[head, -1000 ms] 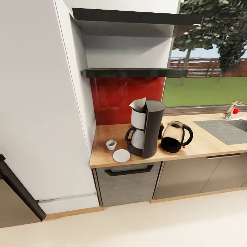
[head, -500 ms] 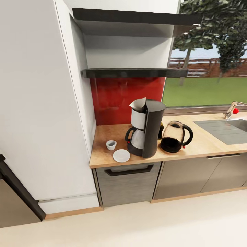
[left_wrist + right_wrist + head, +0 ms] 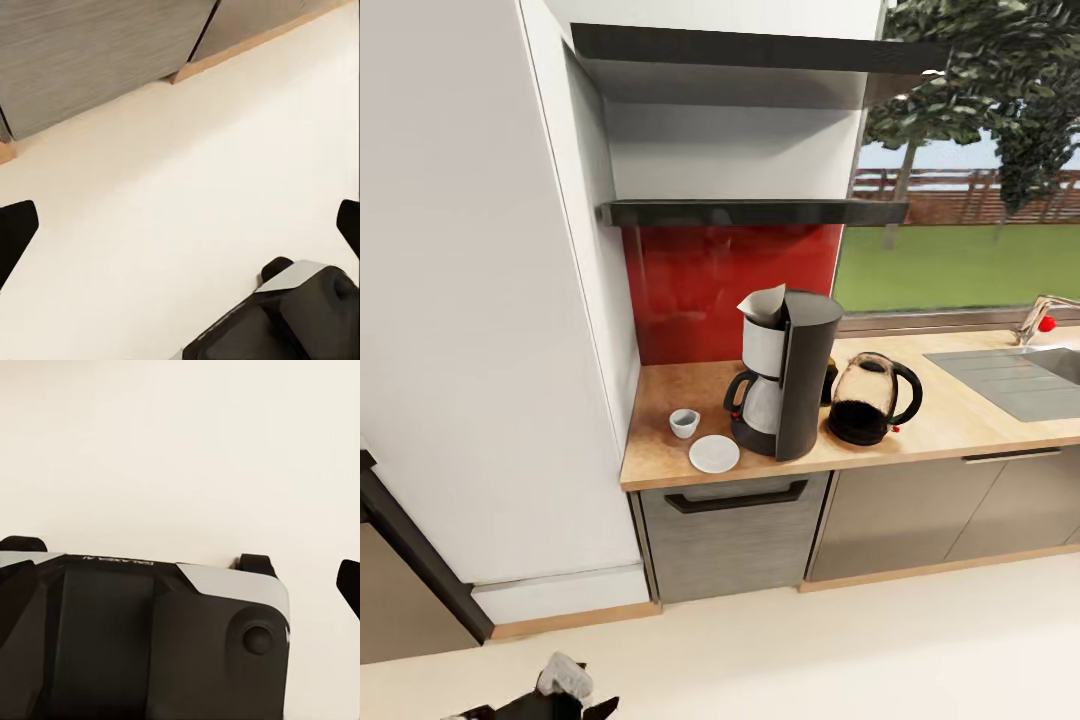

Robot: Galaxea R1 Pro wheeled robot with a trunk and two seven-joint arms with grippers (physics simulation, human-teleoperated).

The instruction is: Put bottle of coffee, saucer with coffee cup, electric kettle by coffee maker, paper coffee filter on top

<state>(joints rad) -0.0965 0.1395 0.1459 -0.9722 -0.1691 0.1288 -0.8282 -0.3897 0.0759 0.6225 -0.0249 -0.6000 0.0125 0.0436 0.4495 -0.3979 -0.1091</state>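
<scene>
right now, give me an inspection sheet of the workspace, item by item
surface: kitchen countertop, light wood, over grey cabinet fronts, steel sink inset at the right
job's things: coffee maker upright on the countertop; paper coffee filter on top of it; saucer in front and to its left; coffee cup beside the saucer, not on it; electric kettle to its right; bottle of coffee mostly hidden behind the coffee maker; kitchen shelf bare
clutter: nothing seen
grippers: left gripper and right gripper both open, empty, over the floor
cables: nothing seen
surroundings: red backsplash, window onto a lawn, faucet
</scene>
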